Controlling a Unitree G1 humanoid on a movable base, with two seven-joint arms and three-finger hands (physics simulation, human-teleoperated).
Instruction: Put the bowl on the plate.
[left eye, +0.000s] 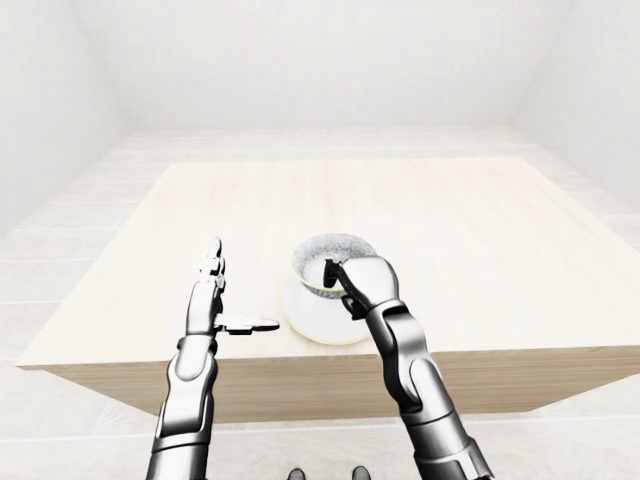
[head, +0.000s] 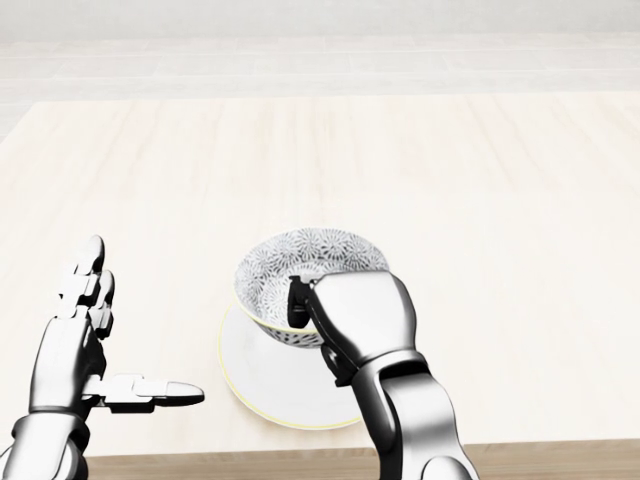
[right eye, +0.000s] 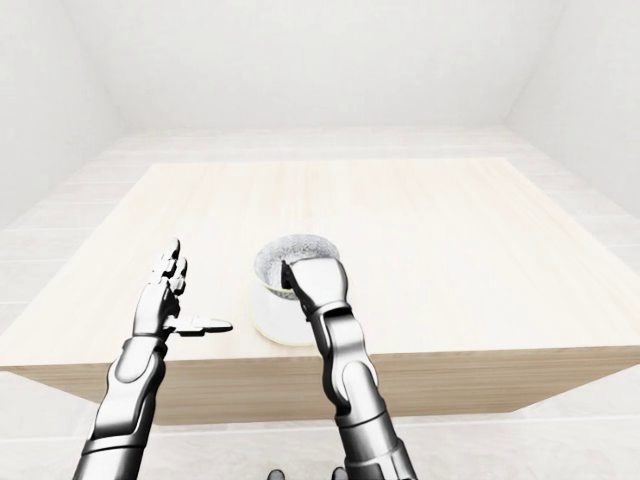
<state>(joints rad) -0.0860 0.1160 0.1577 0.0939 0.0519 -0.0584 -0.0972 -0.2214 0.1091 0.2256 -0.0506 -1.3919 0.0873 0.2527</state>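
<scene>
Your table (left eye: 430, 200) is pale wood with a fine grain and fills the middle of the left-eye view; its darker side face runs across at 6 o'clock. A whitish floor (left eye: 330, 140) with faint seams shows past it at 12 o'clock and beside it at 9 and 3. Plain white walls (left eye: 320, 60) rise at 10, 12 and 2 o'clock. The light is soft and even.

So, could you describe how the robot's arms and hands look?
The left arm and right arm are glossy silver-grey shells in rounded segments with dark seams at the joints. The left hand and right hand match, with three blocky jointed fingers. No cables or markings show.
</scene>
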